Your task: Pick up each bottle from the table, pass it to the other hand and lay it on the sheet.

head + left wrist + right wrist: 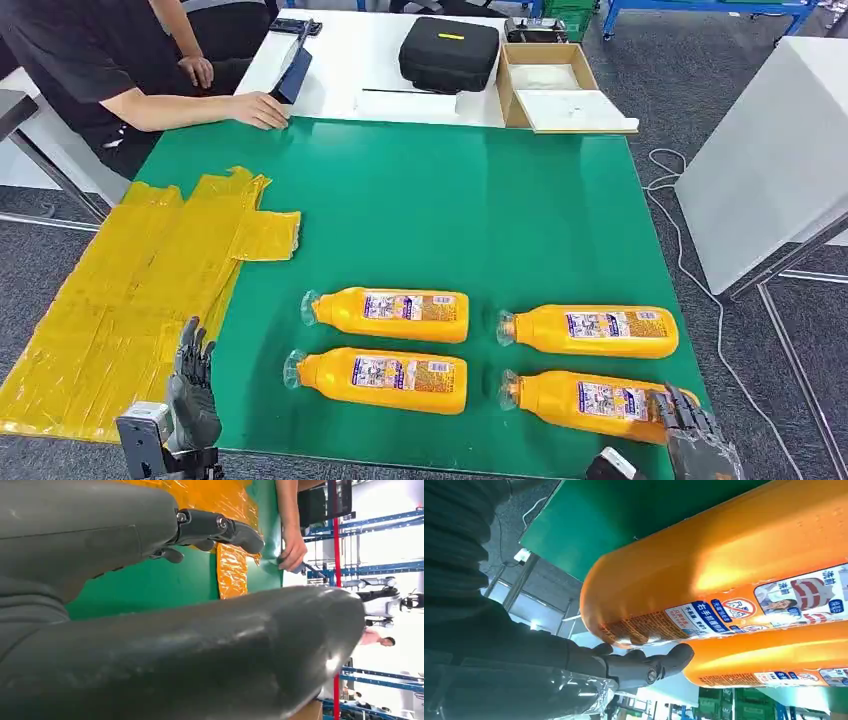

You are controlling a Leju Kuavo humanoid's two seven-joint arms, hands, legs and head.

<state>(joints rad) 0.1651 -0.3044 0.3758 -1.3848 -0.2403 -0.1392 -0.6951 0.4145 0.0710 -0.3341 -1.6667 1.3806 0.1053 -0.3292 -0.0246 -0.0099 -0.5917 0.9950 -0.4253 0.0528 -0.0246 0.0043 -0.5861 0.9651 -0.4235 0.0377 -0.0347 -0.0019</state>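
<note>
Four orange bottles (392,314), one yellow sheet (120,310), one person (90,70).

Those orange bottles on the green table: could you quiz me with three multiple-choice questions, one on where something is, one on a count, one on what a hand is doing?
1. Where does the yellow sheet lie?
A. on the table's left side
B. on the table's right side
C. inside the cardboard box

2. How many orange bottles lie on the green table?
A. two
B. four
C. six

3. What is the left hand doing?
A. holding a bottle
B. pressing on the sheet
C. holding nothing, fingers apart

Answers:
1. A: the sheet drapes over the left edge.
2. B: two rows of two.
3. C: the hand is raised near the sheet with nothing in it; the right hand is at the near-right bottle.
</note>
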